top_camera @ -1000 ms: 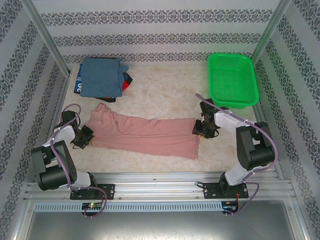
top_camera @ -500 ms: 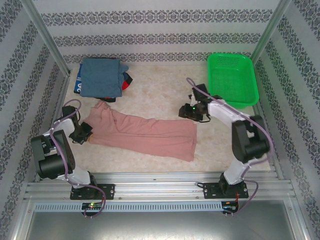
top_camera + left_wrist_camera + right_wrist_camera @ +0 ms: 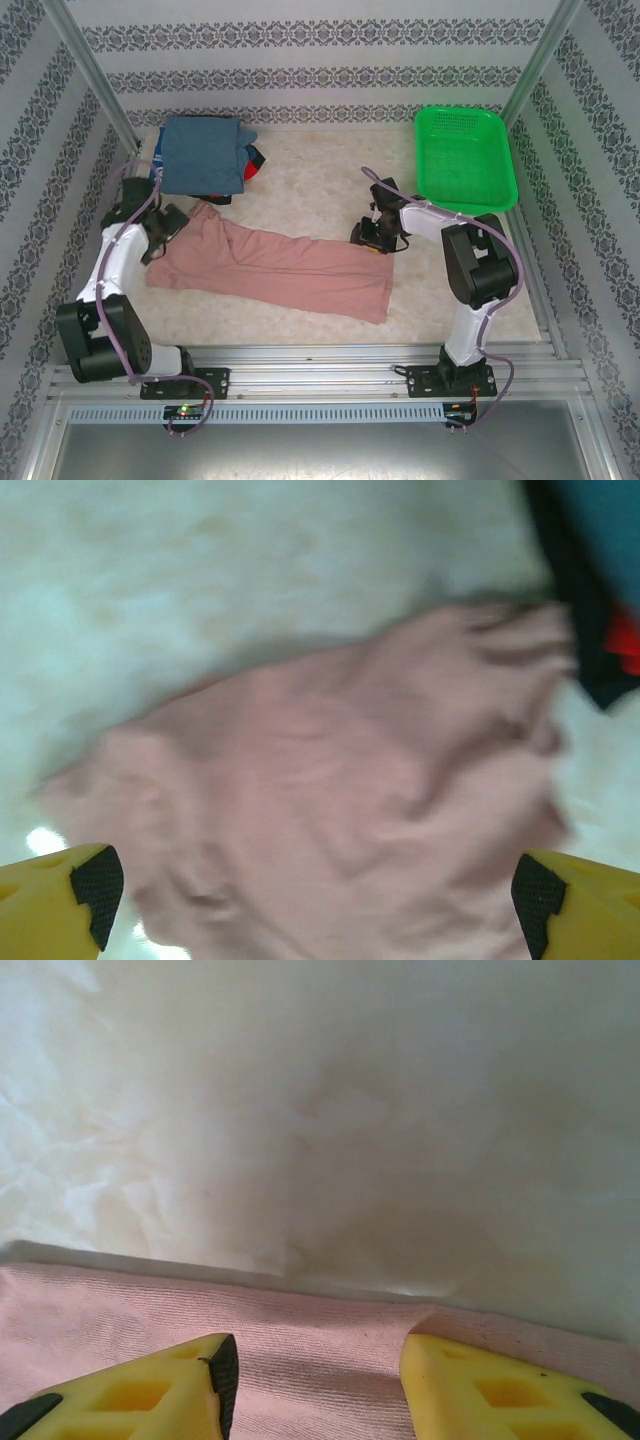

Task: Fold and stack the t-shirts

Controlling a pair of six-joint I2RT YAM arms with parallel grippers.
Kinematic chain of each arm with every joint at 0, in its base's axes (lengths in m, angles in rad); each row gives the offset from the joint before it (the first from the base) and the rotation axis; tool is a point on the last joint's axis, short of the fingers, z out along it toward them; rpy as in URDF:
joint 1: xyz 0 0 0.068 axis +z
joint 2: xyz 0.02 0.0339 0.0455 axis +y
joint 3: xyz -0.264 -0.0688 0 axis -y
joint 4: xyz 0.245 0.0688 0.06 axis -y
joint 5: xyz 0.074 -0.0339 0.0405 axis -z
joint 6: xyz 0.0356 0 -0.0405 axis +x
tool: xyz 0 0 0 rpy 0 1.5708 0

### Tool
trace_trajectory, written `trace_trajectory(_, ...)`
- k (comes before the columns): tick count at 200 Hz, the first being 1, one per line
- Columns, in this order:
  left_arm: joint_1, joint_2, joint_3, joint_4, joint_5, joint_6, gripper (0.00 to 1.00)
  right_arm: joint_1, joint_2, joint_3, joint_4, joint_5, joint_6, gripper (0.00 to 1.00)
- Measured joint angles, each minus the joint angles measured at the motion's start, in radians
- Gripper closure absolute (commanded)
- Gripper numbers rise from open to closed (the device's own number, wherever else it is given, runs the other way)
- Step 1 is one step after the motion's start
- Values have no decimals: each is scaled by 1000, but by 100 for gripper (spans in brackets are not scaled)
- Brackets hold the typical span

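1. Pink t-shirt point(image 3: 280, 268) lies flat as a long narrow band across the middle of the top view, gripped by neither arm.
2. Folded stack point(image 3: 200, 155) sits upper left, just beyond the band's left end.
3. Left gripper point(image 3: 168, 225): jaws wide apart above the left end, cloth below the gap.
4. Right gripper point(image 3: 372, 236): jaws apart over the right end's upper edge, not clamped.
5. Judgement: lengthwise fold looks done; the crosswise fold next calls for a fresh pinch on one end.
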State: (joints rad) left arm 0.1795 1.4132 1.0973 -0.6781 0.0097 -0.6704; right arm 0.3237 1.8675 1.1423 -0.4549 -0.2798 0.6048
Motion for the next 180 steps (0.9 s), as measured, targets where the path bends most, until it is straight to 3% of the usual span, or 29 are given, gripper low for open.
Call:
trace_trajectory(25,-129,177,110,23,-4,21,38,0,-62,-77,-5,36,26,50)
trace_trajectory(51,-190,385,171,16,-9,28,56,-1,-138,-161,-20,66,52,50)
trace_trajectory(83,-236,548,234,-9,-35,27,57,-1,-234,-259,-53,90,85,50)
trace_trajectory(108,-289,683,441,-56,-45,40,56,-1,-299,-320,-89,100,107,50)
trace_trajectory(147,-412,1000,955,-134,-59,77,52,-1,-402,-409,-140,107,131,49)
trace_trajectory(180,-478,1403,1657,-184,43,95,46,0,-457,-452,-163,89,150,47)
